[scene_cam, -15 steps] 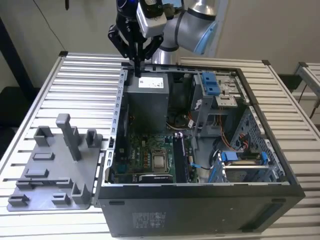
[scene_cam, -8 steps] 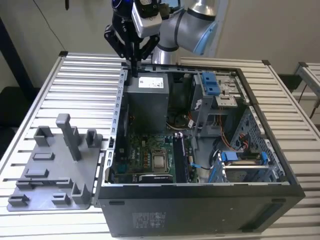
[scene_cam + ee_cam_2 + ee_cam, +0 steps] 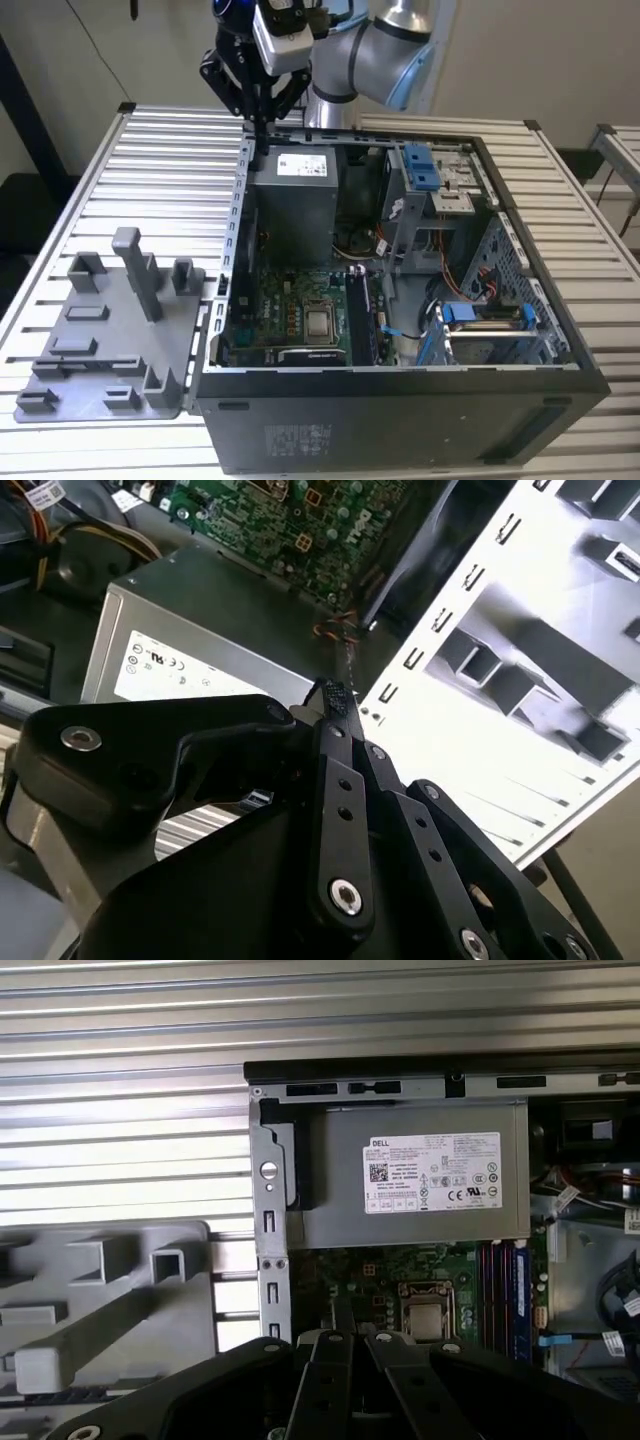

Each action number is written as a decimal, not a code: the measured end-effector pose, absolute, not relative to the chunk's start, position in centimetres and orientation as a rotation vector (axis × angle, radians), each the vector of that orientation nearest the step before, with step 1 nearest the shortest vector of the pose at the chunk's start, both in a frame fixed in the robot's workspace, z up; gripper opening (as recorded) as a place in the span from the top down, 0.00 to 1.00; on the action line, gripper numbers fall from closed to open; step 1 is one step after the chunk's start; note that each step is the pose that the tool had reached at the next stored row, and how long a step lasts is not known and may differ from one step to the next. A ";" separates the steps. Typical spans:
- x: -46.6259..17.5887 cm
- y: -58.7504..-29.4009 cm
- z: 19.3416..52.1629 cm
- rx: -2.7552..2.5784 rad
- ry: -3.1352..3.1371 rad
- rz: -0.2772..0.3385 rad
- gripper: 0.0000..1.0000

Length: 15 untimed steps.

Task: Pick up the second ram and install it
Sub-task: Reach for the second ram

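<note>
Robotics lab or test cell, by the look of it. The desk (image 3: 150, 150) is ribbed alu. profile, industrial type. On it lies an opened PC case (image 3: 400, 410), w/ motherboard (image 3: 290, 310) and power supply (image 3: 295, 200) exposed. Just beside it, at the exterior view's left, is a grey plastic tray (image 3: 100, 340) w/ upright posts. A silver-and-blue robot arm (image 3: 390, 40) reaches over the case's far end, jaws empty.
</note>
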<state>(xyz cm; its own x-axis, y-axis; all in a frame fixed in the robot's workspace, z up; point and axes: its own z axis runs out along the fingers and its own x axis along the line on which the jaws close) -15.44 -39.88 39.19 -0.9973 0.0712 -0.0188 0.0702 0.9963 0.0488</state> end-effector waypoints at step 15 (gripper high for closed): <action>-17.0 -39.9 39.2 0.111 3.119 0.075 0.89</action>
